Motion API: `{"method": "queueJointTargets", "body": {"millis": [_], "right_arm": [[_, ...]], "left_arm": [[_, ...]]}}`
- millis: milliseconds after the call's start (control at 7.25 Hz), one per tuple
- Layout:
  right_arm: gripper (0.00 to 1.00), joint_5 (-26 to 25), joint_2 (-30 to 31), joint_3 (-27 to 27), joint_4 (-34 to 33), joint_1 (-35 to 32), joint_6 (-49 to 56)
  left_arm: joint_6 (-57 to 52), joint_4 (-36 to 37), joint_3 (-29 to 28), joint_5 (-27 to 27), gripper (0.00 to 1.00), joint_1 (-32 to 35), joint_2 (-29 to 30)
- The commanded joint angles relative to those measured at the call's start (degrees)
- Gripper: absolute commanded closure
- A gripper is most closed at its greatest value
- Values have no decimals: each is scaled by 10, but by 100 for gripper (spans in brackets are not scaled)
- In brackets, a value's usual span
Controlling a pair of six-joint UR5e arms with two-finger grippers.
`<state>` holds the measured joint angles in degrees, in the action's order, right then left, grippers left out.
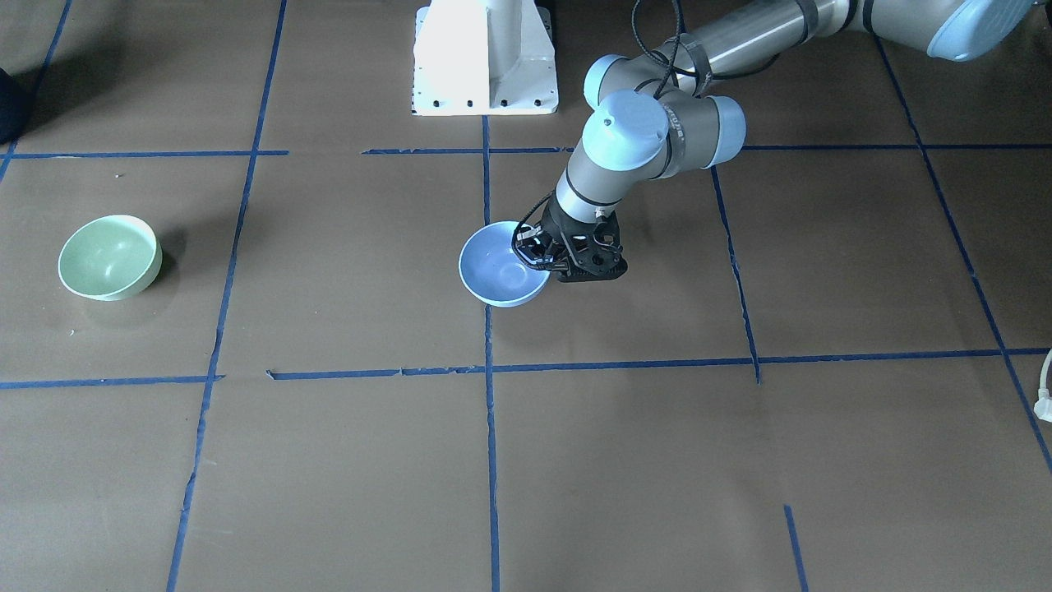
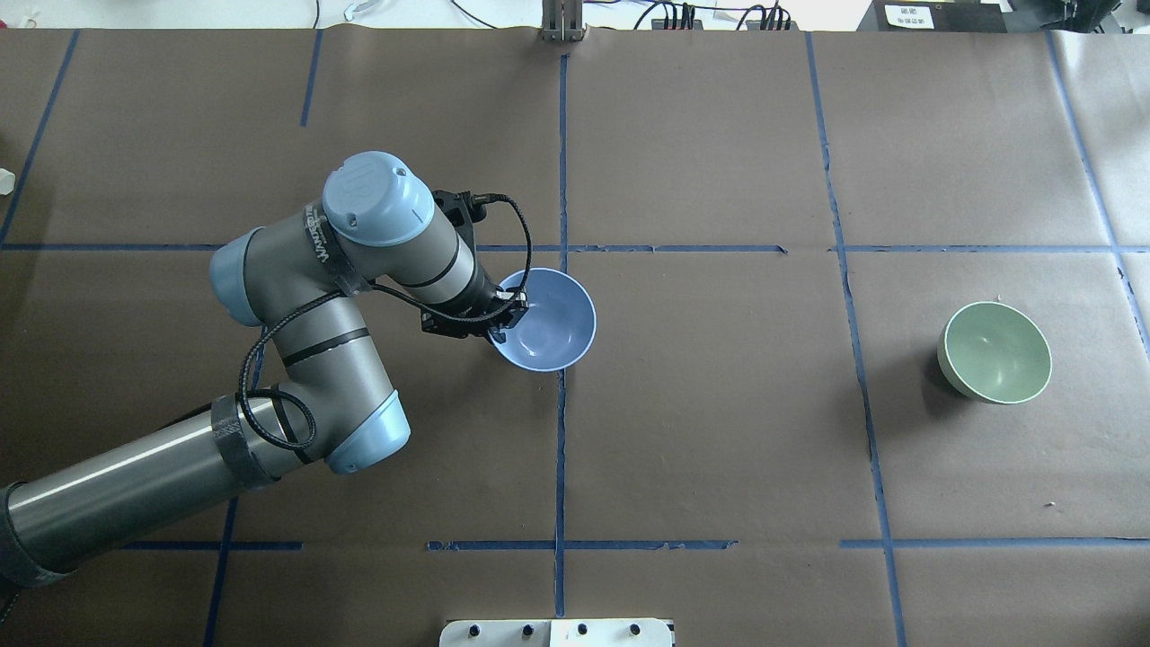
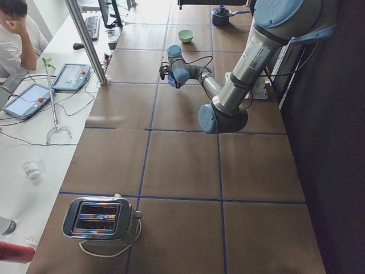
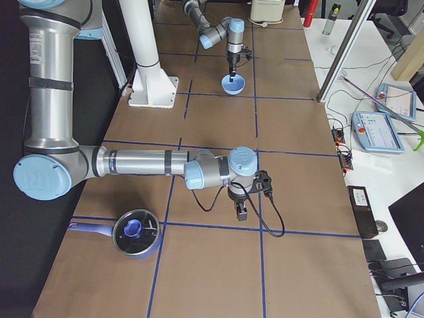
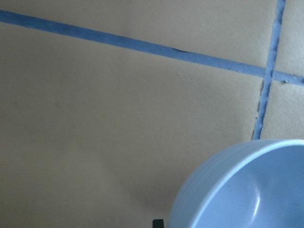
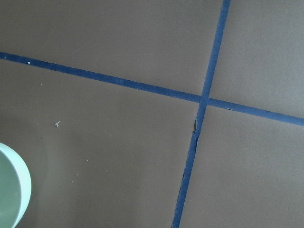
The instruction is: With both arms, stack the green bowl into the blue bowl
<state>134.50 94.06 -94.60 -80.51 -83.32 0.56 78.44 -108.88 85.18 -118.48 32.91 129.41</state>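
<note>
The blue bowl (image 1: 501, 278) is at the table's middle on the centre tape line, and it also shows in the overhead view (image 2: 552, 322). My left gripper (image 1: 532, 253) is shut on its rim on the robot's left side, one finger inside the bowl and one outside (image 2: 505, 316). The left wrist view shows the bowl's rim (image 5: 237, 190) at the bottom right. The green bowl (image 1: 108, 256) stands alone far out on the robot's right (image 2: 995, 352). My right gripper (image 4: 242, 213) hangs over bare table beside it; it is open. Its wrist view shows only the green rim (image 6: 12, 190).
The white pedestal base (image 1: 485, 57) stands at the robot's side. A dark pot with a lid (image 4: 136, 232) sits near the right arm. A toaster (image 3: 102, 220) stands at the table's left end. An operator (image 3: 17, 34) sits at a side desk.
</note>
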Motion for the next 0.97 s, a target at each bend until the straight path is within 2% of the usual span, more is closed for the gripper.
{"method": "queueJointTargets", "body": {"millis": [0, 276, 414, 552, 828], "right_arm": [[0, 3, 2, 0, 0, 0, 0], [0, 3, 3, 0, 0, 0, 0], [0, 3, 3, 0, 0, 0, 0], [0, 3, 3, -1, 0, 0, 0], [0, 3, 2, -2, 0, 0, -1]], "left_arm": [[0, -10, -13, 1, 92, -23, 6], [0, -10, -24, 2, 89, -32, 16], [-1, -10, -23, 1, 42, -32, 18], [-11, -5, -19, 2, 0, -28, 17], [-33, 33, -4, -30, 0, 33, 11]]}}
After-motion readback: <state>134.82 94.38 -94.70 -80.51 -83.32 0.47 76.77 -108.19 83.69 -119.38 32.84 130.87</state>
